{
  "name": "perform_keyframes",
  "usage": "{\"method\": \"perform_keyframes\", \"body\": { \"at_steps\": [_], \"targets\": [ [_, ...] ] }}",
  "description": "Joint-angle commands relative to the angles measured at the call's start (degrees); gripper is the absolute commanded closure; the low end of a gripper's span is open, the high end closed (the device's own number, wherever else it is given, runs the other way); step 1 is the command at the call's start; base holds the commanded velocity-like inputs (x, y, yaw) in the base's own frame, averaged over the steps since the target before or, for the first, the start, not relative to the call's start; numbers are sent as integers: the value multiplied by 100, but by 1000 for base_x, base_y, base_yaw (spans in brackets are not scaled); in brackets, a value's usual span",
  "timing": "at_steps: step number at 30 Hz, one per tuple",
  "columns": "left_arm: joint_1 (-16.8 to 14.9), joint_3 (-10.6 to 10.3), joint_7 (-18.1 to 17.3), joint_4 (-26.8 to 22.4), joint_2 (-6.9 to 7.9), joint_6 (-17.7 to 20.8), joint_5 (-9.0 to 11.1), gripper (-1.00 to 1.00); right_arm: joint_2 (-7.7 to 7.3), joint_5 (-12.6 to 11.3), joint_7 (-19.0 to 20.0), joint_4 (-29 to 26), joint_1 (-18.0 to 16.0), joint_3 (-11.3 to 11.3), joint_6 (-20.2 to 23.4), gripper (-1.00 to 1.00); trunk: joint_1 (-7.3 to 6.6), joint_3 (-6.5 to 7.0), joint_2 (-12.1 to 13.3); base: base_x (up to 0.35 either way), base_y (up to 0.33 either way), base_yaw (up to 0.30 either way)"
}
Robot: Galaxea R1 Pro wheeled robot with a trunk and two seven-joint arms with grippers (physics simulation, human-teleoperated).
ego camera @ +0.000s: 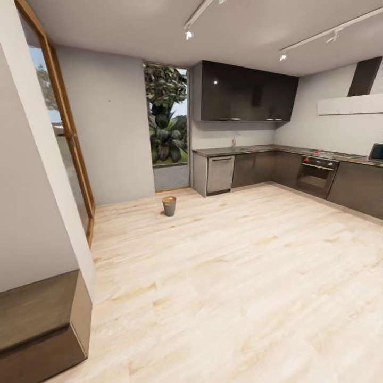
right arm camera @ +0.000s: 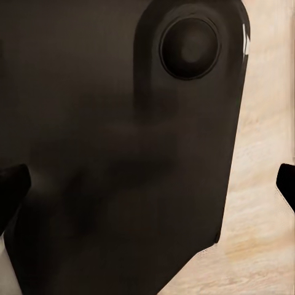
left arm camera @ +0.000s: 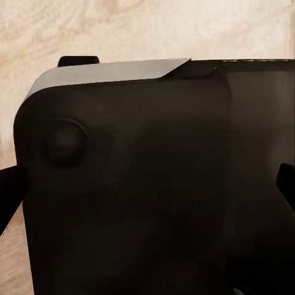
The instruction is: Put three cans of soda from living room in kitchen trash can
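Note:
The tash can [ego camera: 169, 205], a small grey bucket with a coppery-brown inside, stands on the light wood floor far ahead, in front of the tall back window. The three cans of soda and the living room are out of view. In the left wrist view my left gripper [left arm camera: 147, 190] is open, its dark fingertips [left arm camera: 9, 196] at the frame's edges, with a dark part of my own body behind them. In the right wrist view my right gripper [right arm camera: 147, 184] is also open, with fingertips [right arm camera: 12, 187] wide apart and nothing held.
Dark kitchen cabinets run along the back right, with a dishwasher [ego camera: 219, 173] and an oven [ego camera: 316, 175]. A wood-framed glass door [ego camera: 69, 143] lines the left wall. A low brown cabinet [ego camera: 37, 319] sits close at the bottom left. Open plank floor [ego camera: 229, 276] stretches ahead.

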Motion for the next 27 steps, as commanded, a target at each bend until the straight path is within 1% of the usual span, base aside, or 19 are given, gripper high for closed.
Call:
{"method": "perform_keyframes", "body": {
  "at_steps": [1, 27],
  "targets": [
    [0, 0, 0, 0, -6, 0, 1, -100, 0, 1, 0, 0, 0, 0, 0, -100, 0, 0, 0, 343, 0, -21],
    [0, 1, 0, 0, -15, 0, 2, -100, 1, 3, 0, -1, 0, -1, -1, -100, 0, 0, 0, 343, 0, -3]
  ]
}}
